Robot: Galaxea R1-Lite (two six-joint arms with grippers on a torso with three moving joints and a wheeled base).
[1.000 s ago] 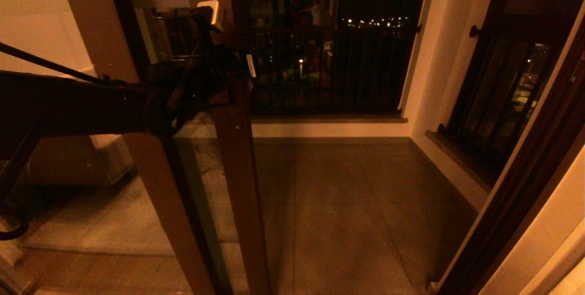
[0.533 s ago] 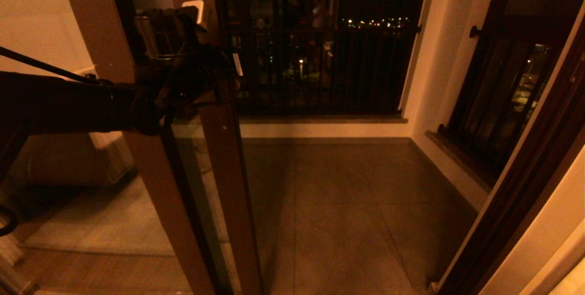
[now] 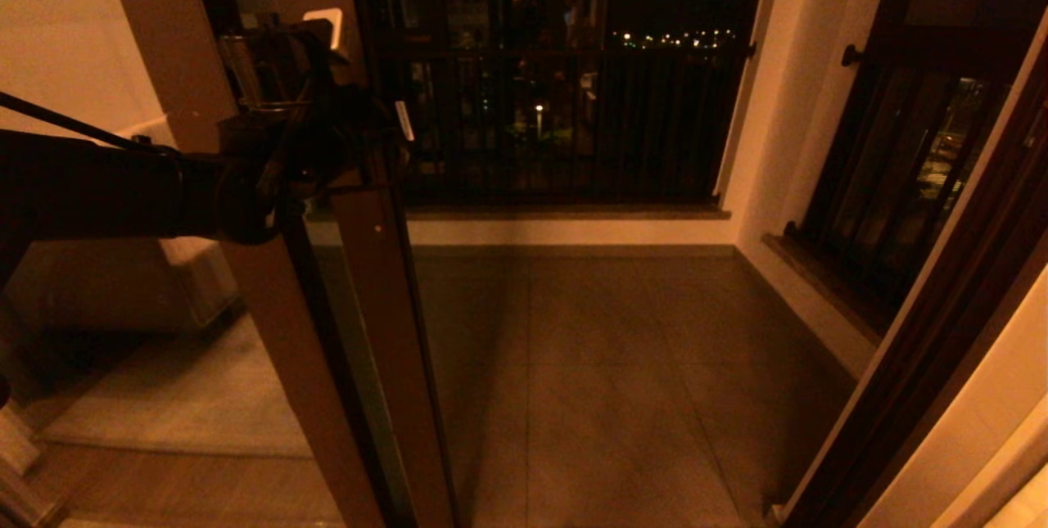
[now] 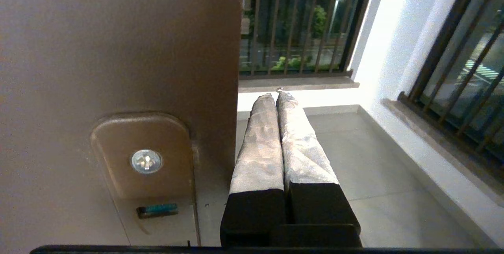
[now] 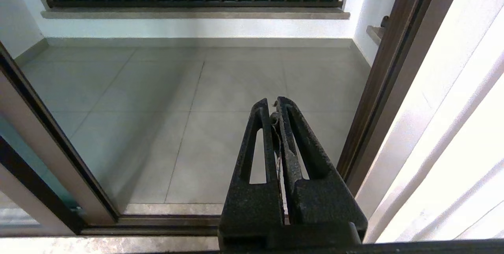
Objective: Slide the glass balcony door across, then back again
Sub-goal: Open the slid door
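The glass balcony door (image 3: 385,331) stands at the left of the doorway, its brown stile upright. In the left wrist view the stile (image 4: 118,49) fills the near side, with the rounded handle plate and its screw (image 4: 145,161). My left gripper (image 3: 323,24) reaches in from the left at handle height. It is shut, and its tape-wrapped fingers (image 4: 260,147) lie along the stile's free edge with nothing between them. My right gripper (image 5: 273,102) is shut and empty, low over the sill near the right jamb. It does not show in the head view.
The tiled balcony floor (image 3: 622,364) lies open beyond the doorway. A dark barred window (image 3: 565,102) closes the back and another (image 3: 901,168) the right side. The right jamb (image 3: 925,331) is dark brown. An unmoving brown-framed pane (image 3: 164,45) stands in front of the door. The floor track (image 5: 157,222) runs across the sill.
The door's stile and my left gripper have both moved steadily to the left, and the opening onto the balcony has grown wider.
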